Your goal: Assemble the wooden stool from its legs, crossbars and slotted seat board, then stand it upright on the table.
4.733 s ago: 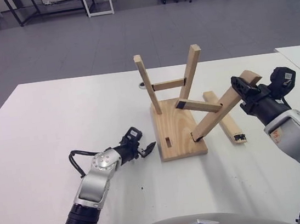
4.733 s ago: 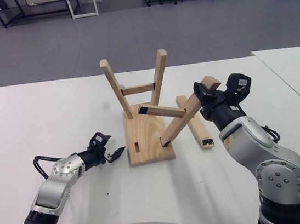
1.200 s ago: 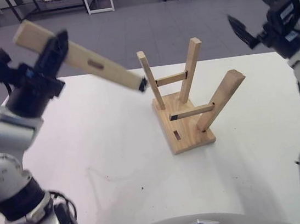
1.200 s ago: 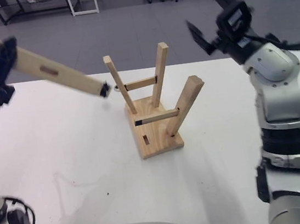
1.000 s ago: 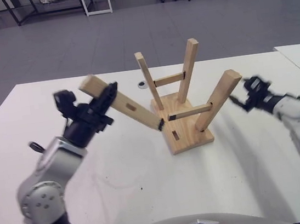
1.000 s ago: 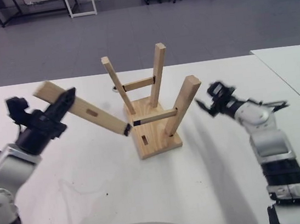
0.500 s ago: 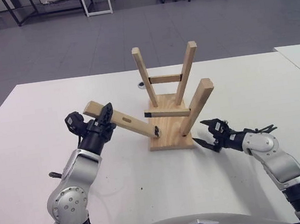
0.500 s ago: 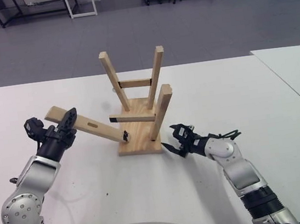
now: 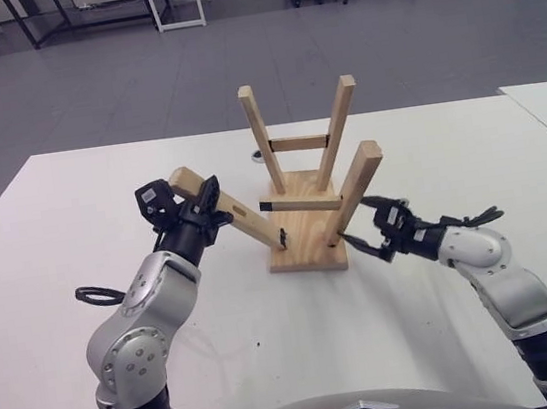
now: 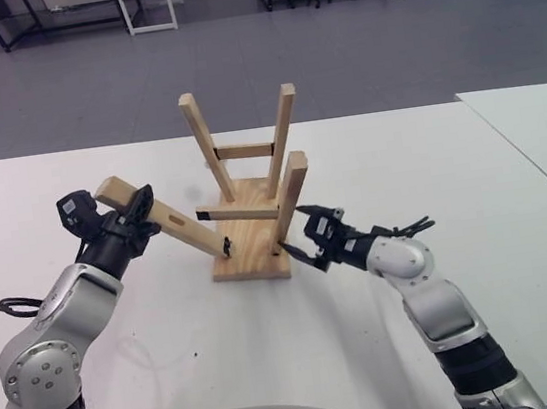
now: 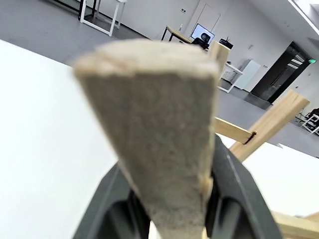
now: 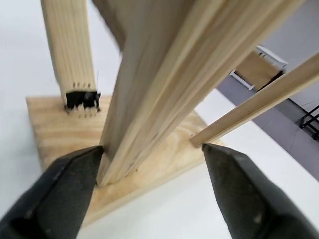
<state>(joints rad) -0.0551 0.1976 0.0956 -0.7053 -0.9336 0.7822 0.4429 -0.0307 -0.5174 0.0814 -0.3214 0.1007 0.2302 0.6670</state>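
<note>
My left gripper [image 9: 197,211] is clenched on the upper end of a loose pale wooden leg [image 9: 248,222]. The leg slants down from it to a black-tipped foot at the seat board [image 9: 305,253]. My right gripper [image 9: 365,234] is spread wide, fingers [image 12: 60,199] straddling the base of the nearest fitted leg [image 9: 356,189], which stands tilted on that board.

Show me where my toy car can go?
Bare table lies in front of the seat board, between the two arms, and at the far left and right corners. Crowded at the board: left pincer holds the fourth leg there, right pincer straddles another.
</note>
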